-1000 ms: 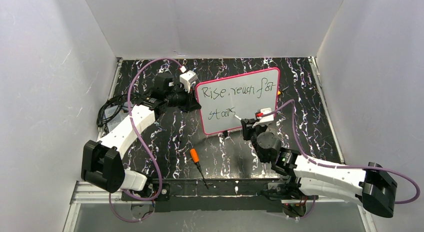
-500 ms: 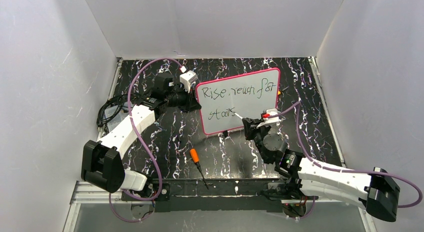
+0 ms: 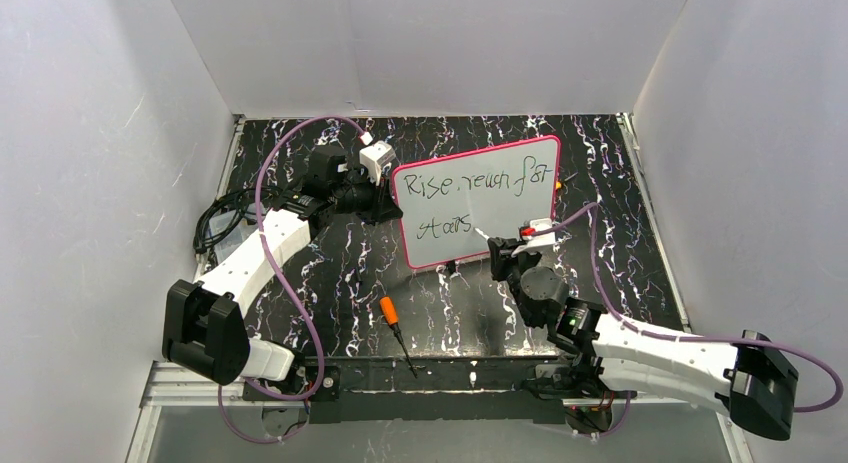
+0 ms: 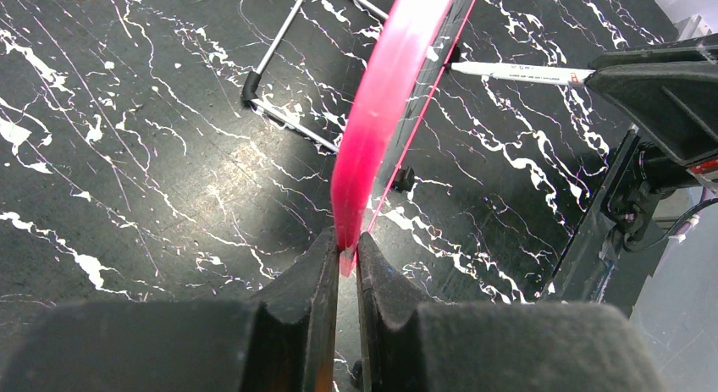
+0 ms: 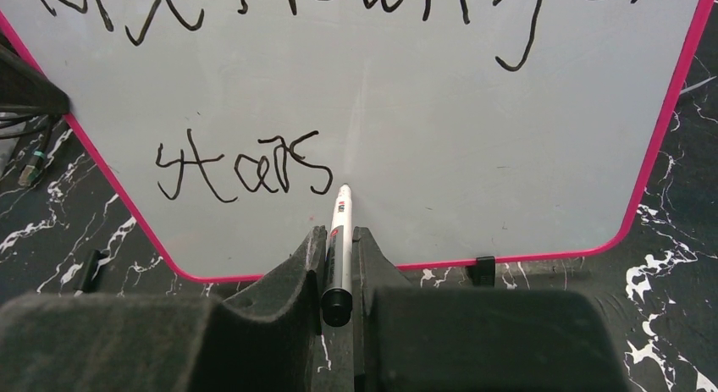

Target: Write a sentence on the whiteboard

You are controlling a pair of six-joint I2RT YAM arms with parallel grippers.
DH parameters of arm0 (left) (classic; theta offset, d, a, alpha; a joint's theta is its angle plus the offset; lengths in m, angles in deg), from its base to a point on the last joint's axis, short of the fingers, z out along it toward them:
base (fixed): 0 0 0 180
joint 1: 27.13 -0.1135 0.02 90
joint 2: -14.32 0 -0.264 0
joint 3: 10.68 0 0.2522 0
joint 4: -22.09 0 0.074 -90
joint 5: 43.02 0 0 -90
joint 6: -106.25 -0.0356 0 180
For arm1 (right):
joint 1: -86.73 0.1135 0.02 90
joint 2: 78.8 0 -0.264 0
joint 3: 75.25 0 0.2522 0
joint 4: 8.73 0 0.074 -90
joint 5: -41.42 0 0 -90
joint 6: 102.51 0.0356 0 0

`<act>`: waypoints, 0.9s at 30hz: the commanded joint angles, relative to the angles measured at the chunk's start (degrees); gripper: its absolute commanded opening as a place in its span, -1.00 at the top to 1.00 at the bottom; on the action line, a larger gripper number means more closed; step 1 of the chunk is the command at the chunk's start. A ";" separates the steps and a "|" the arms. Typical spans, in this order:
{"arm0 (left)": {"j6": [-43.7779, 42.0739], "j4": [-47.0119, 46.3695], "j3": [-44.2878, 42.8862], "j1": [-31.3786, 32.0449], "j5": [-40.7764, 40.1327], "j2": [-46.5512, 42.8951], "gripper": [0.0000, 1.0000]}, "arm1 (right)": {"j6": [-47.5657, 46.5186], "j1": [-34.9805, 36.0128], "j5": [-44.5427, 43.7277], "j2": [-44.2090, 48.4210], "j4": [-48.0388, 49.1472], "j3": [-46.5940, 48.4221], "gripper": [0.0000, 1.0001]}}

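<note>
The whiteboard [image 3: 500, 218], pink-framed, stands tilted at the table's middle back. The sentence [image 3: 470, 183] reads "Rise, reach for" on top and "stars" [image 5: 241, 168] below in black. My left gripper [image 4: 345, 246] is shut on the whiteboard's pink left edge [image 4: 381, 104]. My right gripper [image 5: 339, 240] is shut on a white marker [image 5: 339, 248], whose tip touches the board just right of "stars". In the top view the right gripper [image 3: 505, 245] sits at the board's lower edge and the left gripper [image 3: 380, 198] at its left edge.
An orange-handled screwdriver [image 3: 395, 323] lies on the black marbled table near the front. The board's wire stand [image 4: 288, 70] and black feet [image 5: 480, 269] rest on the table. White walls enclose the space. Purple cables trail from both arms.
The right gripper with the marker has barely moved; the marker's tip is now just right of the "s" of "stars". The left arm and the board have not moved.
</note>
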 commanded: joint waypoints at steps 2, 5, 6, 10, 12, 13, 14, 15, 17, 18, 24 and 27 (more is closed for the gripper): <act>0.01 0.79 -1.48 0.40 1.84 0.64 1.00 | -0.44 -0.25 -2.22 -1.16 4.10 -0.62 0.97; -0.01 0.79 -1.51 0.37 1.82 0.63 1.00 | -0.80 -0.25 -2.43 -1.75 5.29 -0.72 0.97; -0.01 0.79 -1.54 0.35 1.80 0.69 1.00 | -0.90 -0.25 -2.45 -1.97 5.66 -0.82 0.97; -0.01 0.79 -1.54 0.40 1.99 0.75 1.00 | -1.02 -0.25 -2.62 -2.45 6.36 -0.88 0.97; -0.01 0.78 -1.53 0.42 2.02 0.72 1.00 | -1.06 -0.25 -2.65 -2.36 6.45 -1.01 0.97; -0.01 0.80 -1.52 0.36 2.04 0.73 1.00 | -1.10 -0.25 -2.78 -2.20 6.32 -1.00 0.97; -0.01 0.79 -1.54 0.37 2.01 0.76 1.00 | -1.19 -0.25 -2.84 -2.03 6.25 -0.99 0.97; -0.01 0.79 -1.54 0.42 1.95 0.73 1.00 | -1.26 -0.25 -2.88 -1.85 6.13 -0.99 0.97; -0.01 0.79 -1.47 0.35 1.95 0.72 1.00 | -1.33 -0.25 -2.97 -1.56 5.69 -0.96 0.97; -0.01 0.84 -1.53 0.40 1.89 0.71 1.00 | -1.37 -0.25 -2.85 -1.47 5.46 -0.87 0.97; 0.04 1.58 -1.41 0.36 1.07 0.25 1.00 | -1.00 -0.25 4.21 0.41 -3.20 1.91 0.97; -0.01 2.81 -0.77 0.41 -1.78 -0.71 0.89 | -0.84 -0.25 12.33 2.71 -14.57 5.95 0.97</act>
